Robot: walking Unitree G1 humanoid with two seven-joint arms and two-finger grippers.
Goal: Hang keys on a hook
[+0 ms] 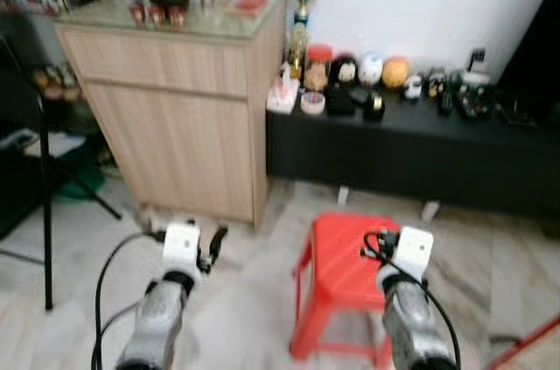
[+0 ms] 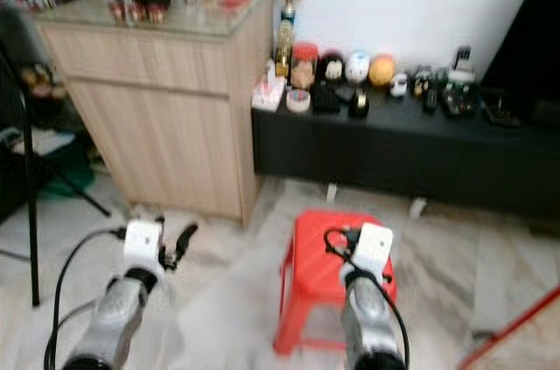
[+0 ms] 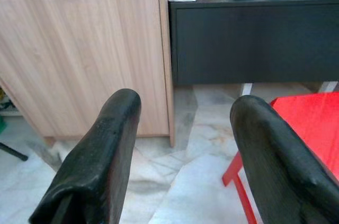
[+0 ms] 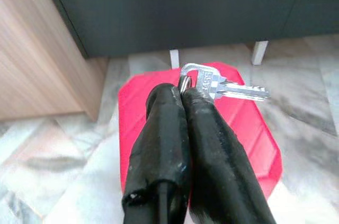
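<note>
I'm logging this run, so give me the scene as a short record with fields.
right gripper: shut on the key ring, above the red stool
key: silver, sticking out past the fingertips
left gripper: open, holds nothing
ahead: wood cabinet, low black cabinet with small items on top
floor: marble tiles
hook: none seen

a silver key [image 4: 225,87] is seen in the black right pincer [image 4: 183,92] over a bright red stool [image 4: 254,134]. the floor [image 3: 185,181] is veined in grey and white marble. light wood grain marks the cabinet [image 1: 175,116]; the low table [image 1: 411,156] is black.
</note>
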